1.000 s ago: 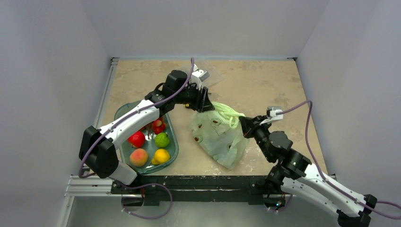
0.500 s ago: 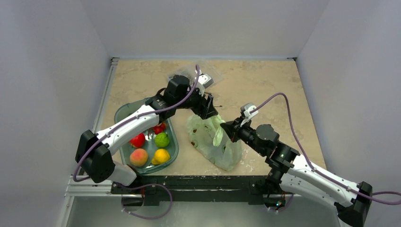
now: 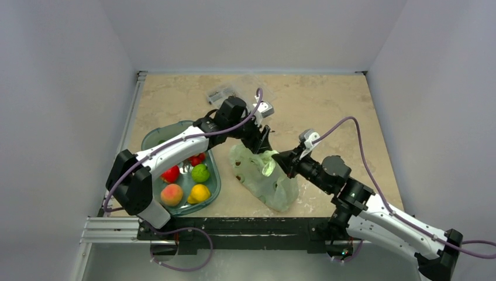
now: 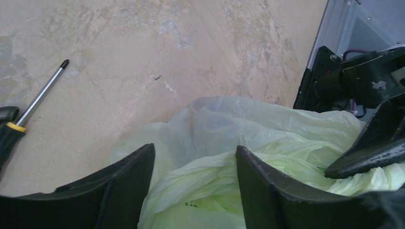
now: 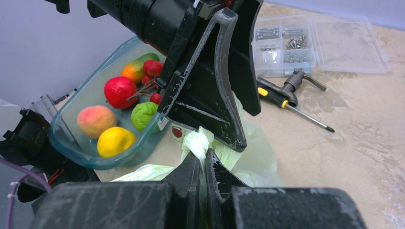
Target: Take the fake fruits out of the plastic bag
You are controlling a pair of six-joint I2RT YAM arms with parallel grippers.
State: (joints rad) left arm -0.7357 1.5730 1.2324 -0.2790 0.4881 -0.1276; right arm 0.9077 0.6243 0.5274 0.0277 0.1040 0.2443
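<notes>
The pale green plastic bag (image 3: 266,178) lies crumpled mid-table, with dark spots on its side. No fake fruits show in the bag; the bag's inside is hidden. My left gripper (image 3: 260,140) is open at the bag's far top edge. In the left wrist view its jaws (image 4: 196,157) straddle a raised fold of the bag (image 4: 248,124). My right gripper (image 3: 282,162) is shut on a bunched strip of the bag's top. The right wrist view shows the film pinched between its jaws (image 5: 203,160), just under the left gripper's fingers (image 5: 210,95).
A teal-tinted tray (image 3: 149,140) left of the bag holds a red fruit, peach, green and yellow fruits and strawberries (image 5: 114,90). A screwdriver (image 5: 286,102) and a clear parts box (image 5: 305,45) lie beyond the bag. Walls enclose the table.
The right gripper moved left with the bag's strip. The left gripper moved right and down to the bag's top edge. The bag slackened and slumped.
</notes>
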